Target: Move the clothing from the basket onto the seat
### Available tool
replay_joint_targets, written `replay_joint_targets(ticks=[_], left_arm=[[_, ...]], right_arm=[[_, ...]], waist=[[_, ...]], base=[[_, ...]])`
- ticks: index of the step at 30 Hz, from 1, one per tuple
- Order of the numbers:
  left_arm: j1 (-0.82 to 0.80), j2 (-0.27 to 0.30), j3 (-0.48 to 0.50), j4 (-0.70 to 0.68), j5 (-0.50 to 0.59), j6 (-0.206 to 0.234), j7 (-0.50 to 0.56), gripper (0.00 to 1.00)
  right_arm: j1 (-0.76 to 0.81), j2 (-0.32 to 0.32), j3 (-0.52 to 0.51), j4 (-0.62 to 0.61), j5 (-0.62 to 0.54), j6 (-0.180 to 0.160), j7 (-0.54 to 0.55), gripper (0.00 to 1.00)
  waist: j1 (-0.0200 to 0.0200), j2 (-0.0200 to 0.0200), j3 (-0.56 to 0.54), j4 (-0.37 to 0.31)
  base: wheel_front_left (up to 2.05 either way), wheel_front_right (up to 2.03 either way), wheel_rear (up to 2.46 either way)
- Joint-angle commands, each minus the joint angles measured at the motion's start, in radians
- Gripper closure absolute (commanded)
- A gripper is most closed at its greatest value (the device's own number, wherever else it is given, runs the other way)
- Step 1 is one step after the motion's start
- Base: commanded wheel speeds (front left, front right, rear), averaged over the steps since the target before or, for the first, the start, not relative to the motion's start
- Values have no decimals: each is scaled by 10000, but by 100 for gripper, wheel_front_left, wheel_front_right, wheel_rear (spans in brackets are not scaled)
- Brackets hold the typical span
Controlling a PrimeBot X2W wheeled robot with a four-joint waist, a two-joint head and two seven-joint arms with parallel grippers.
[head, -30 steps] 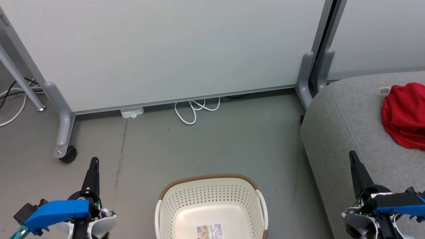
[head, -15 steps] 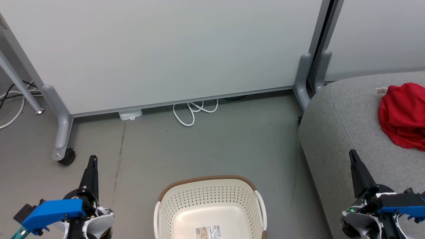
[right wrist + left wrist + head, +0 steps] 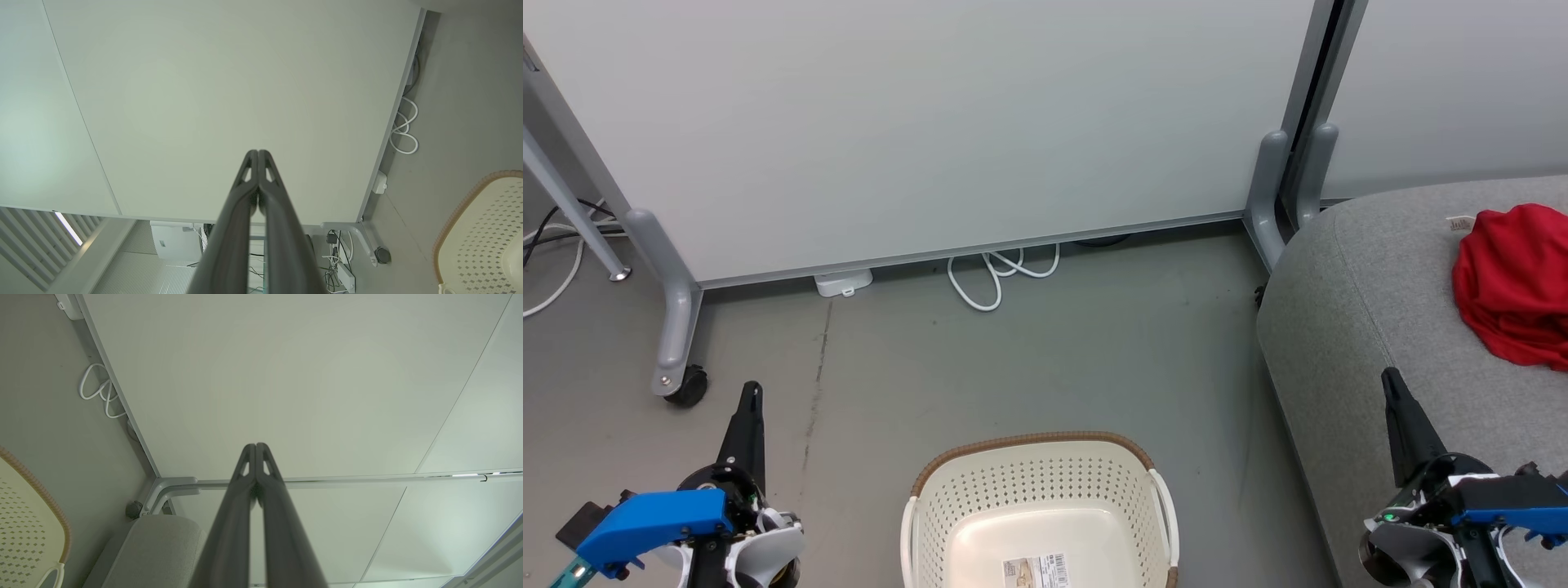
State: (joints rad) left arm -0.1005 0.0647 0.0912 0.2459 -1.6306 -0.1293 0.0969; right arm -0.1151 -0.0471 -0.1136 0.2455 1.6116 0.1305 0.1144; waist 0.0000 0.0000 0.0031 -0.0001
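One red heap of clothing (image 3: pixel 1515 282) lies on the grey seat (image 3: pixel 1347 327) in the head view, cut off at the edge, the basket (image 3: pixel 1037 482) holding a sticker (image 3: pixel 1036 569); the left wrist view shows the left hand (image 3: pixel 255 446) pressed together, the right wrist view the right hand (image 3: pixel 258 152) likewise.

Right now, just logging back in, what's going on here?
Nothing is being handled. The left end effector and right end effector are both shut and empty, held up on either side of the basket on the floor. The part of the basket in view holds just a label sticker. Red clothing lies bunched on the grey seat at the right, so the move looks about done.
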Motion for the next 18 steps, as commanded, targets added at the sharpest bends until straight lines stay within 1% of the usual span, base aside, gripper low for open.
replay_joint_targets(ticks=[1, 18], left_arm=[[-111, 6, 71, -42, 22, -24, 52, 100], [-116, -20, 110, -40, 64, -24, 78, 100]], right_arm=[[130, -58, -13, -27, 25, 4, 33, 100], [130, -59, -12, -27, 26, 4, 34, 100]], waist=[[0, 0, 0, 1], [0, 0, 0, 1]], base=[[0, 0, 0], [0, 0, 0]])
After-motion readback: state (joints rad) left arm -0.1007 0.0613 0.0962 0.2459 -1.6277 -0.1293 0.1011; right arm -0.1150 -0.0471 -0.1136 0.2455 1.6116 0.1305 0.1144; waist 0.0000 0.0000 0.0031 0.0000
